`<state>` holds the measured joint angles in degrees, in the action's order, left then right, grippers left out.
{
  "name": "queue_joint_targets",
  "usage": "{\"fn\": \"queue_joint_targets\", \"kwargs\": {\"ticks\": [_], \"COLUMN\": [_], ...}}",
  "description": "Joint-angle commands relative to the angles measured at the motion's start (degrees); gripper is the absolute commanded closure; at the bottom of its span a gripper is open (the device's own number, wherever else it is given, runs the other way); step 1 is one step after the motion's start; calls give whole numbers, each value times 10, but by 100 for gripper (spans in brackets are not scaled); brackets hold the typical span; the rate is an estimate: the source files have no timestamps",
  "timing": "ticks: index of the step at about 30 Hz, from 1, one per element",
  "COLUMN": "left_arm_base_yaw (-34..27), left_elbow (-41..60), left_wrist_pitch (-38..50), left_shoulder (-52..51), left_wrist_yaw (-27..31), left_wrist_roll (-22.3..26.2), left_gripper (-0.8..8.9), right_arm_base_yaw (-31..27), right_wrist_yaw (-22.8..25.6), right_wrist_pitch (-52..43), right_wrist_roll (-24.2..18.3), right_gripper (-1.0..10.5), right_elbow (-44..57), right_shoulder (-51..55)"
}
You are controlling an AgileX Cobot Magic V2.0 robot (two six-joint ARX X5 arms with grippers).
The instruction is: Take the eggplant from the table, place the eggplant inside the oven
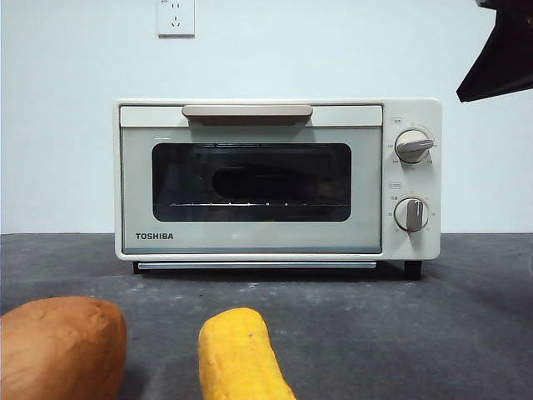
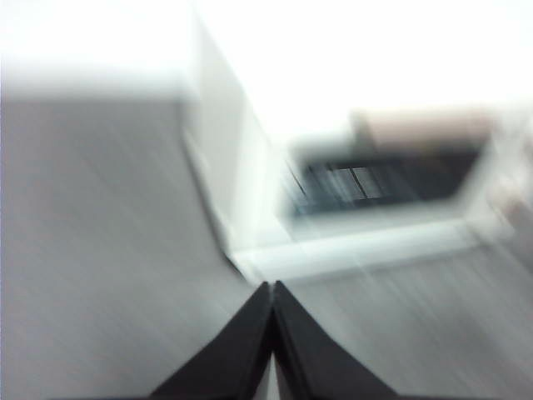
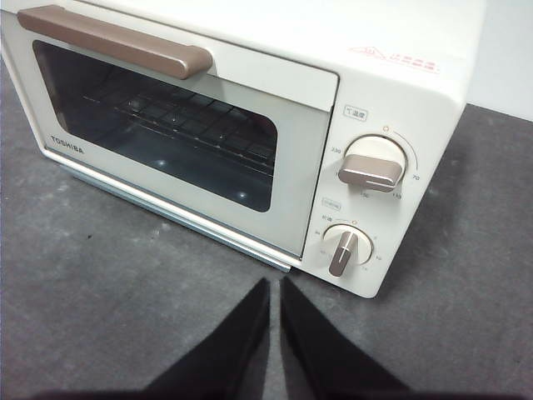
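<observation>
Eggplant [image 1: 250, 181] seemingly lay crosswise behind the oven's [image 1: 250, 242] shut door, left tool [image 2: 272, 287] and right tool [image 3: 275, 283] facing it, closed and empty.

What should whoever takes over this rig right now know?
Left tool: shut, empty, near the oven; its view is blurred.
Right tool: shut, empty, over the table in front of the knobs.
The oven door is closed. A long dark shape on the rack behind the glass is probably the eggplant; none shows on the table.
Sweet potato and yellow piece lie in front.
To do: confirm the eggplant is inside; otherwise the job looks done.
</observation>
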<state>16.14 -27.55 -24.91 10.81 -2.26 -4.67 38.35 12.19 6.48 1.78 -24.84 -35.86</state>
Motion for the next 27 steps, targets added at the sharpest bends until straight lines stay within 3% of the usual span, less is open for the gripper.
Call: {"fn": "queue_joint_targets", "kwargs": {"ticks": [1,9,19,27], "left_arm_base_yaw": [-40,-132,-136,-136], "left_elbow": [17,135,250,249], "left_wrist_pitch": [9,66,69,135], "left_shoulder": [-42,-106,-106,-106], "left_wrist_yaw": [2,3,4,4], "left_wrist_roll": [63,81,81,81], "left_gripper": [806,806,806,806], "right_arm_base_yaw": [5,5,5,5], "right_wrist_yaw": [3,3,3,3], "right_wrist_pitch": [-7,-7,-8,-9], "right_wrist_roll": [4,4,3,4], "right_gripper": [943,943,943,943], "right_elbow": [-3,-3,-3,-3], "right_shoulder": [-2,-2,-2,-3]}}
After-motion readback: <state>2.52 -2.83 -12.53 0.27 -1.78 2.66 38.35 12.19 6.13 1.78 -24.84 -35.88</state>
